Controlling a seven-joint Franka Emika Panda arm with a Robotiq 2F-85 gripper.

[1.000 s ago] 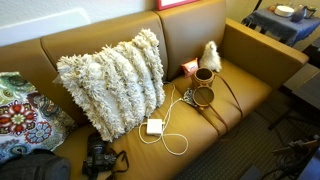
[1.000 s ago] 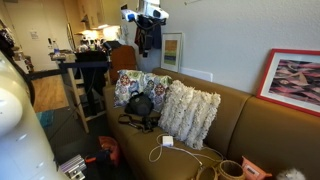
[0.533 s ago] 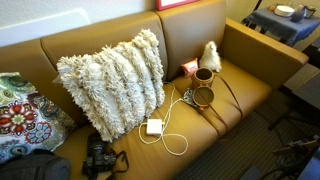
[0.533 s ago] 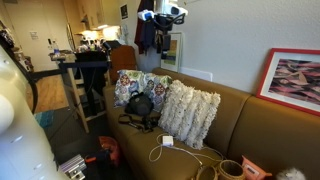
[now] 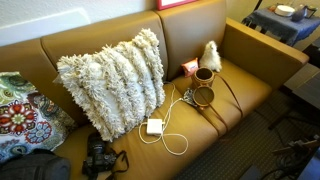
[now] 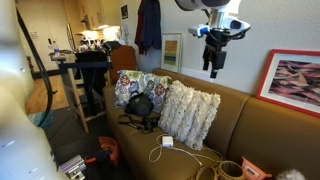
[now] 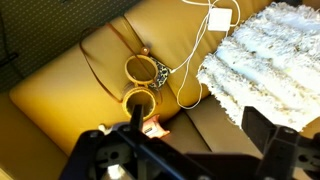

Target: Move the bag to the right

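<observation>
The small brown bag (image 5: 204, 95) lies on the sofa seat, with two round cup-like parts and a thin dark strap trailing toward the seat's front edge. It also shows at the bottom edge of an exterior view (image 6: 232, 169) and in the wrist view (image 7: 145, 70). My gripper (image 6: 213, 68) hangs high in the air above the sofa back, far above the bag. In the wrist view its two dark fingers (image 7: 200, 135) stand wide apart with nothing between them.
A big shaggy cream pillow (image 5: 112, 82) leans on the sofa beside the bag. A white charger (image 5: 154, 126) with a looped cable lies in front. A fluffy white tuft (image 5: 210, 55) and a small orange item (image 5: 188, 68) sit behind the bag. A black camera (image 5: 98, 158) and a patterned pillow (image 5: 20, 115) lie at the far end.
My arm has swung across above the sofa, from over the patterned pillow end toward the bag end. The bag and the other things have not moved.
</observation>
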